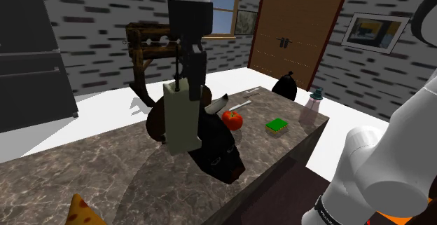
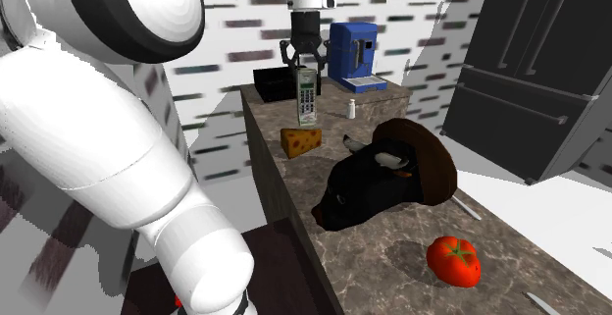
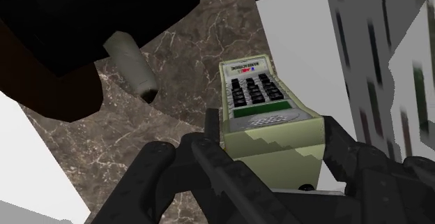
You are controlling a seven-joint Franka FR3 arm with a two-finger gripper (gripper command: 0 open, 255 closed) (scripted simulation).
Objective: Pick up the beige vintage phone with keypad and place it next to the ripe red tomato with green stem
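Note:
My black gripper (image 1: 188,82) is shut on the top end of a beige phone with a dark keypad (image 1: 181,120), which hangs upright above the marble counter (image 1: 84,167). In the second exterior view the gripper (image 2: 305,67) holds the phone (image 2: 307,98) over the far part of the counter, above a cheese wedge (image 2: 301,140). The red tomato with green stem (image 2: 454,260) lies near the counter's close end, in front of a black bull head (image 2: 373,183). In the wrist view both fingers (image 3: 339,146) clasp the phone (image 3: 259,107). The tomato (image 1: 233,119) sits beside the bull head (image 1: 218,153).
The bull head backs onto a dark brown round piece (image 2: 427,156). A green block (image 1: 277,125), a small bottle (image 1: 311,107), a black lump (image 1: 284,85) and a knife (image 1: 240,104) lie past the tomato. A blue machine (image 2: 355,56) and black box (image 2: 274,83) stand at the other end.

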